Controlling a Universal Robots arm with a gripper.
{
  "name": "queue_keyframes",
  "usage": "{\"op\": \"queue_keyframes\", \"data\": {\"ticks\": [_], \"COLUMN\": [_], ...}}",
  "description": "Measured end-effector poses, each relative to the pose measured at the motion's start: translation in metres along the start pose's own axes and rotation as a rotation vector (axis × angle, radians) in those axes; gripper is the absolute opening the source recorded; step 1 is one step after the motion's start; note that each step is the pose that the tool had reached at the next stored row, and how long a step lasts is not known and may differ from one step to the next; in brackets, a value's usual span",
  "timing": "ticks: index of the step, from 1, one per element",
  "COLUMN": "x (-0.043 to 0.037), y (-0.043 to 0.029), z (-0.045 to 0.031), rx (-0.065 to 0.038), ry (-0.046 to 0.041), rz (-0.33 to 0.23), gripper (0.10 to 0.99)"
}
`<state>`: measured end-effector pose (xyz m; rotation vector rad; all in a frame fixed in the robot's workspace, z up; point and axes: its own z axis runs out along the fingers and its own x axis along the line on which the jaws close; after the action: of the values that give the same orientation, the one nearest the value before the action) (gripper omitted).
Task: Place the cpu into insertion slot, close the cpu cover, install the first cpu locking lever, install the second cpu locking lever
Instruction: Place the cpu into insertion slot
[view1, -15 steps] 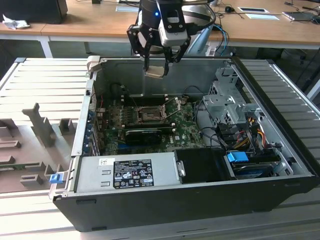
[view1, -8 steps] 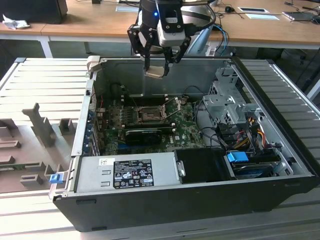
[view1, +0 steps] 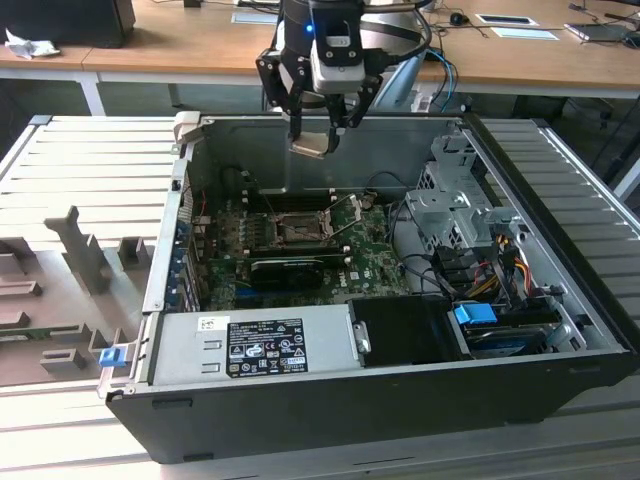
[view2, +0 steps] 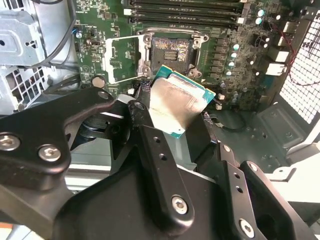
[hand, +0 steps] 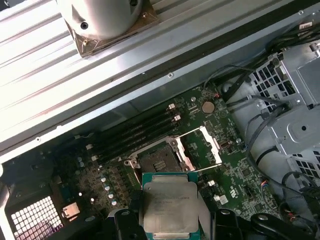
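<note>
My gripper (view1: 320, 128) hangs above the back wall of the open computer case, shut on the cpu (view1: 312, 143), a flat silver-beige chip with a green edge. In the first wrist view the cpu (view2: 177, 102) (hand: 170, 205) sits level between the black fingers (view2: 150, 145), high over the motherboard. The insertion slot (view1: 298, 231) (view2: 170, 50) (hand: 156, 162) lies uncovered below, its dark centre bare. The cpu cover (view2: 122, 57) (hand: 202, 145) is swung open to one side of the slot. Thin wire levers (view1: 347, 212) stand raised beside the slot.
A long black graphics card (view1: 285, 268) lies in front of the slot and memory slots (view2: 185, 10) run behind it. The power supply (view1: 250, 345) fills the case's near side; a drive cage (view1: 455, 200) and cables sit on the exterior view's right. Grey fixtures (view1: 80, 255) stand outside.
</note>
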<state>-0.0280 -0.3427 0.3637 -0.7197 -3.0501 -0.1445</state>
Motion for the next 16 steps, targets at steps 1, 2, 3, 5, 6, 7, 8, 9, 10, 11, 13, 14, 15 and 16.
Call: {"op": "queue_keyframes", "data": {"ticks": [1, 2, 3, 5, 6, 7, 8, 9, 10, 11, 13, 14, 15, 16], "x": [0.0, 0.0, 0.0, 0.0, 0.0, 0.0, 0.0, 0.0, 0.0, 0.0, 0.0, 0.0, 0.0, 0.0], "y": [0.0, 0.0, 0.0, 0.0, 0.0, 0.0, -0.0001, -0.0001, -0.0001, -0.0001, -0.0001, -0.0001, -0.0001, -0.0001], "z": [0.0001, 0.0002, 0.0003, 0.0004, 0.0005, 0.0006, 0.0007, 0.0008, 0.0009, 0.0009, 0.001, 0.0011, 0.0011, 0.0011], "rx": [0.0, -0.001, -0.001, -0.001, -0.002, -0.002, -0.002, -0.002, -0.003, -0.003, -0.003, -0.003, -0.003, -0.003], "ry": [-0.0011, -0.0025, -0.0035, -0.0049, -0.0056, -0.0063, -0.0074, -0.0083, -0.0091, -0.0096, -0.0104, -0.0113, -0.0117, -0.0121], "rz": [0.012, 0.028, 0.039, 0.055, 0.064, 0.071, 0.083, 0.093, 0.102, 0.109, 0.118, 0.127, 0.132, 0.137], "gripper": [0.529, 0.529, 0.529, 0.529, 0.529, 0.529, 0.529, 0.529, 0.529, 0.529, 0.529, 0.529, 0.529, 0.529]}}
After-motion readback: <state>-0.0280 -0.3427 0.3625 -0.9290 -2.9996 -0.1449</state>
